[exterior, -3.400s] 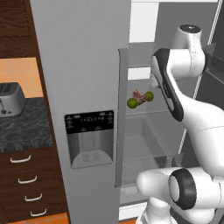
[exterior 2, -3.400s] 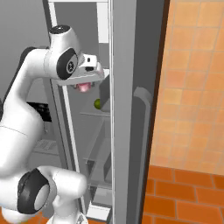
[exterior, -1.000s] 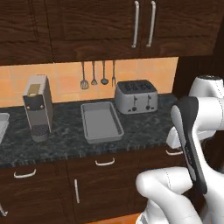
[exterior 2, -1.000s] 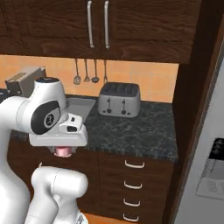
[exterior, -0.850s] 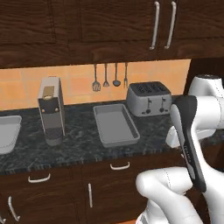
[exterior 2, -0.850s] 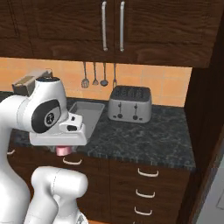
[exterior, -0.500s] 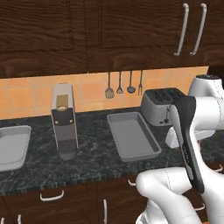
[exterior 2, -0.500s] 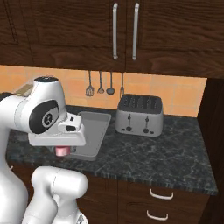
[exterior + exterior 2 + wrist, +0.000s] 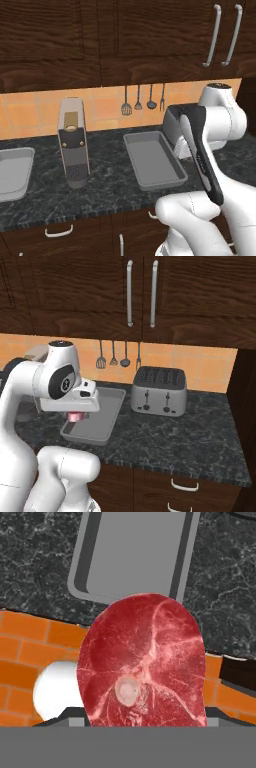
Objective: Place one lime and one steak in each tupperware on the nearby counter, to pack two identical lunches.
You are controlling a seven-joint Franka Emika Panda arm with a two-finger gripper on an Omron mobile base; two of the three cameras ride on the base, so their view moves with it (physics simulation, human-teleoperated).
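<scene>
Over the last few seconds the background has swung from the open fridge to the black-grey marbled counter (image 9: 105,187), and the toaster (image 9: 158,390) and tray have slid across both base views but barely shifted in the last moments; that is the base driving along the cabinets and almost stopping, not the things moving. For the task it means the carry is nearly done: the tupperware (image 9: 153,160) now lies just ahead of the arm, beside the toaster, with nothing in it, so the drop looks like the step in hand. The steak (image 9: 144,667) hangs in the gripper (image 9: 76,416), its flat red marbled face with a small pale bone ring turned to the hand camera and covering the finger tips; the claw appears closed on it, though the fingers themselves are hidden. In the hand view the steak sits short of the tupperware's near rim, over the counter edge and the orange tiled floor, so it probably needs to reach further forward before letting go. The tupperware is a shallow, smooth, light-grey rectangle with rounded corners and a raised rim; the counter is mottled stone over dark wooden drawers with curved silver handles.
</scene>
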